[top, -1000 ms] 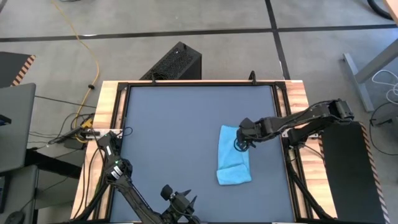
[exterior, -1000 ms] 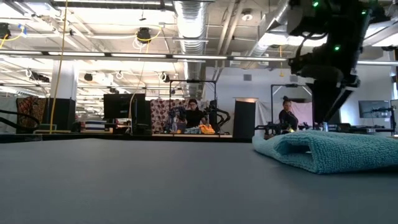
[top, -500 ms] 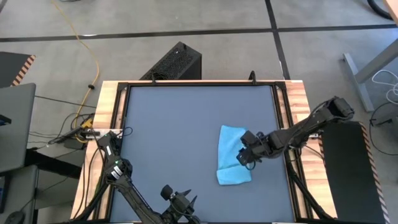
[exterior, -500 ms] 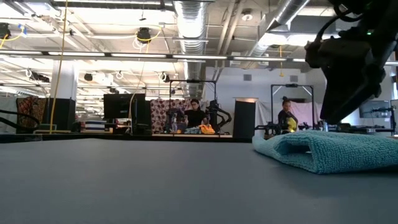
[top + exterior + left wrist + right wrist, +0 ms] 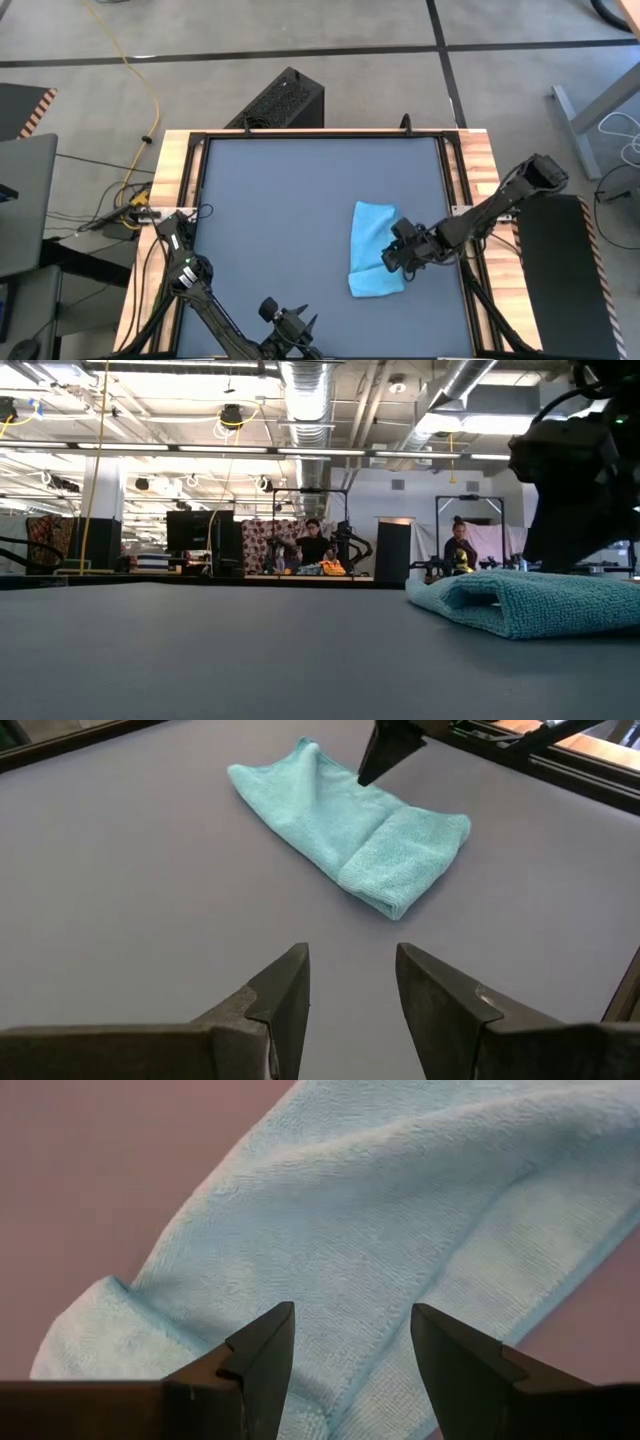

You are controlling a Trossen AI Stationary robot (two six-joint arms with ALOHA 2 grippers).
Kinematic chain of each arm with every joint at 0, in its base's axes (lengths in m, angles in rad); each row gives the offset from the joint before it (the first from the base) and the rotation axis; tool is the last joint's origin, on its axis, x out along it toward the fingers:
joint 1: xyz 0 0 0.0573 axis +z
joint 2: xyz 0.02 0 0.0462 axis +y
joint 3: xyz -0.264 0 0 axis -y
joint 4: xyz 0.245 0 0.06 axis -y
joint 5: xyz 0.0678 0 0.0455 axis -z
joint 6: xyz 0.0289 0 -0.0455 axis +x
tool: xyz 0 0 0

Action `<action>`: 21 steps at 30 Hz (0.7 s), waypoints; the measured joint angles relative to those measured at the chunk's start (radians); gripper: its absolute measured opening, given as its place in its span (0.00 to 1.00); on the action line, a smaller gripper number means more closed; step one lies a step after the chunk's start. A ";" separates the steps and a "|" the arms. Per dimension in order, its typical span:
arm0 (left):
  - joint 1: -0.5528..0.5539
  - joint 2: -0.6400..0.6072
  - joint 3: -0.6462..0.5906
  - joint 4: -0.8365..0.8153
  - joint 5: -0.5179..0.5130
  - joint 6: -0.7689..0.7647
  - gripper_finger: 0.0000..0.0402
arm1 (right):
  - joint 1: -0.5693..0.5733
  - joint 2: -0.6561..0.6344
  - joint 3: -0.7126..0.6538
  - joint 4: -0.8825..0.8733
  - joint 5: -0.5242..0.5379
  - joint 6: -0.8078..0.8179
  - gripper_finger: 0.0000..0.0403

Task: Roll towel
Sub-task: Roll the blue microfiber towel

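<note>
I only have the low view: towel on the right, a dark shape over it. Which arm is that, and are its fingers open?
Observer: The right gripper, over the towel's right edge, near its folded-over end. Its fingers stand open, nothing between them.
Operator: Has the towel been rolled?
Observer: No; from above it lies as a long folded strip, with a doubled layer at the near end.
Operator: Where is the left arm?
Observer: The left gripper waits open at the table's near edge, facing the towel.
</note>
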 joint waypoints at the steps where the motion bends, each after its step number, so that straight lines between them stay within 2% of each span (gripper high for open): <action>1: 0.000 0.000 0.000 0.000 0.000 0.000 0.35 | 0.006 0.000 -0.004 0.000 0.001 0.011 0.57; 9: 0.000 0.000 0.000 0.000 0.000 -0.001 0.35 | 0.050 0.003 -0.057 0.076 0.002 0.085 0.57; 21: 0.000 0.000 0.000 0.005 0.000 -0.002 0.35 | 0.075 0.004 -0.126 0.172 0.058 0.170 0.57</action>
